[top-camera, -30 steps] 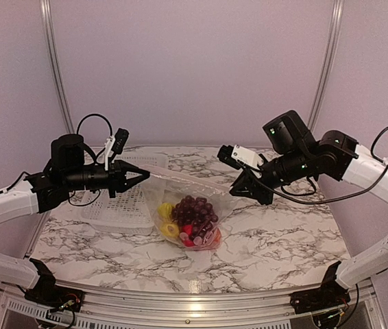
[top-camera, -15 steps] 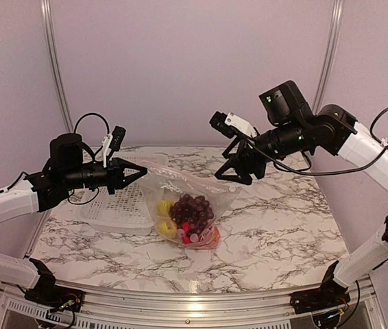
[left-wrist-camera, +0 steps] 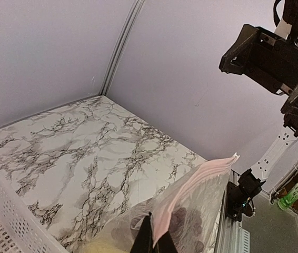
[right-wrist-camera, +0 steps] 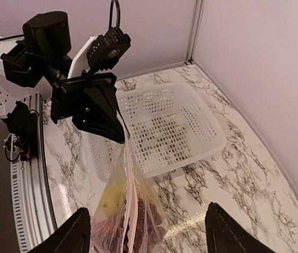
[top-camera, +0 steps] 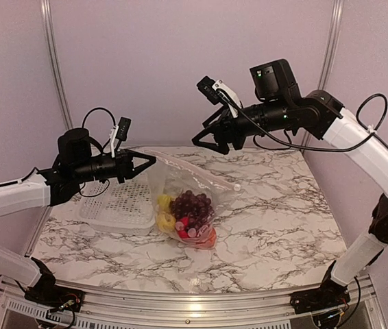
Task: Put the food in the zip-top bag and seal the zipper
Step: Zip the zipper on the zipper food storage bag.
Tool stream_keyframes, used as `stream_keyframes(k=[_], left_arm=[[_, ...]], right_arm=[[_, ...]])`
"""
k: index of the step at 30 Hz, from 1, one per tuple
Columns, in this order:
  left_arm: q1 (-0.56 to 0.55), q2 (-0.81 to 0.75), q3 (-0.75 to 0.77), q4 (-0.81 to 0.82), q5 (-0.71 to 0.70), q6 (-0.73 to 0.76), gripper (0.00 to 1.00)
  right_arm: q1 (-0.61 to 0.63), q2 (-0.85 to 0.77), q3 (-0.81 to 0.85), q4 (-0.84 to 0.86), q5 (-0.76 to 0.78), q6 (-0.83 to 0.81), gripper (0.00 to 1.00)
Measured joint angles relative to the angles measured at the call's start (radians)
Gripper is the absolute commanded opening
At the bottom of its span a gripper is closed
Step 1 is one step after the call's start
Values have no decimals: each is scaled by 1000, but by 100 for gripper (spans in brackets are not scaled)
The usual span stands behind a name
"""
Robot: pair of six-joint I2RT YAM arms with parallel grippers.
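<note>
Here we see the left pincer [top-camera: 147, 162] clamped on one end of the zipper [top-camera: 194, 169], holding that corner of the zip-top bag [top-camera: 180, 184] up above the counter [top-camera: 283, 219]. The strip slopes down to the right toward a small white tab [top-camera: 236, 186]. The food sits in the bag's bottom: a purple grape bunch [top-camera: 191, 207], yellow pieces [top-camera: 164, 203], and something orange-red underneath. The right pincer [top-camera: 206, 144] hangs higher, fingers spread, touching nothing. A white basket [top-camera: 115, 205] sits just beside the bag.
</note>
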Motion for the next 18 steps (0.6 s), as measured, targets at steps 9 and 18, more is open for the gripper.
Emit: stream_keyframes(k=[9, 18], left_arm=[[-19, 238, 174, 124, -21, -86, 0], [-22, 392, 302, 174, -40, -148, 0]], right_arm=[[-146, -11, -10, 47, 208, 105, 71], [-191, -93, -95, 74, 263, 152, 71]])
